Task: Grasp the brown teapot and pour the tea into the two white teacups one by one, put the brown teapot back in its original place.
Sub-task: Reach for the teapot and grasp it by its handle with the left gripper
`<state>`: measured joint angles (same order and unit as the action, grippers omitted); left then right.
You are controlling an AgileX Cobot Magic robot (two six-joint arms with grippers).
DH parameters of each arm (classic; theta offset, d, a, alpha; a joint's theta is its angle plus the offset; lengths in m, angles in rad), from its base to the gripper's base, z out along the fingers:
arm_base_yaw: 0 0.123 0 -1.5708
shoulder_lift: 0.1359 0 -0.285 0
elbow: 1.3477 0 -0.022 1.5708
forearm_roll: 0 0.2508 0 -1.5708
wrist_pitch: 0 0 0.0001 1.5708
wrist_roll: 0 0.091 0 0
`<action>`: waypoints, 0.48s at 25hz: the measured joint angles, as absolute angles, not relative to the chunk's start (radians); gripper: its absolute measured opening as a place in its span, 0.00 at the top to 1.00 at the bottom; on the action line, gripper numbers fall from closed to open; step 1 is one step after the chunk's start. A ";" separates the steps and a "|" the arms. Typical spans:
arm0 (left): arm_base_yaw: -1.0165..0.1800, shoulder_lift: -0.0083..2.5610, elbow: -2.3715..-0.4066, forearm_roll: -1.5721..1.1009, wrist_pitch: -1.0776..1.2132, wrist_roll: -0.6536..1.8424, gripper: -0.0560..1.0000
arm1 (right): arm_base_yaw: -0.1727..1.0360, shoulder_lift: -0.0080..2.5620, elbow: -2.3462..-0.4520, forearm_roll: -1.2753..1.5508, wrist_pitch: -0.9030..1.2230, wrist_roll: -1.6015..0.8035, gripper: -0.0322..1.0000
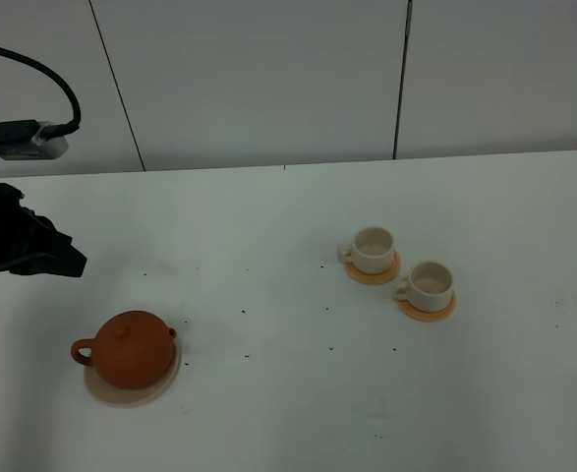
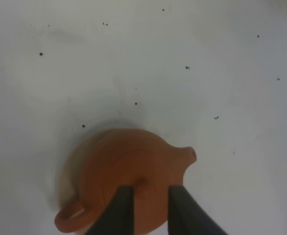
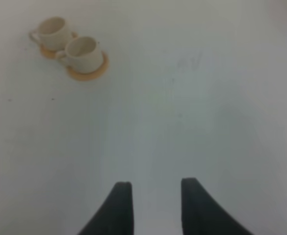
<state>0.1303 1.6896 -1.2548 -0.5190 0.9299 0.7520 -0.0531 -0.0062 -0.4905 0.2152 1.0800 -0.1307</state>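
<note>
Brown teapot (image 2: pixel 133 161) sits ahead of left end effector (image 2: pixel 150 190).

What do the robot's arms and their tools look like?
The left arm is bulky matte black, topped by a grey box with a black cable looping out. The left tool and right tool each have two dark, tapering fingers.

No text, label, brand, number or sign can be read on anything here.

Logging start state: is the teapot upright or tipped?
Upright: the brown teapot sits level, base down, on its tan coaster.
</note>
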 joint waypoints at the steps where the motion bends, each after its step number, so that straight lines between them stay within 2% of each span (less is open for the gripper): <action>1: 0.130 1.690 -1.255 -0.519 0.932 0.752 0.72 | -0.053 -0.006 -0.491 0.224 1.080 -0.131 0.74; 12: 0.130 1.690 -1.255 -0.515 1.031 0.655 0.72 | -0.053 -0.006 -0.491 0.268 1.080 -0.131 0.74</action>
<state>0.1303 1.6896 -1.2548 -0.5150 1.0311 0.6553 -0.0531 -0.0062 -0.4905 0.2679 1.0800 -0.1307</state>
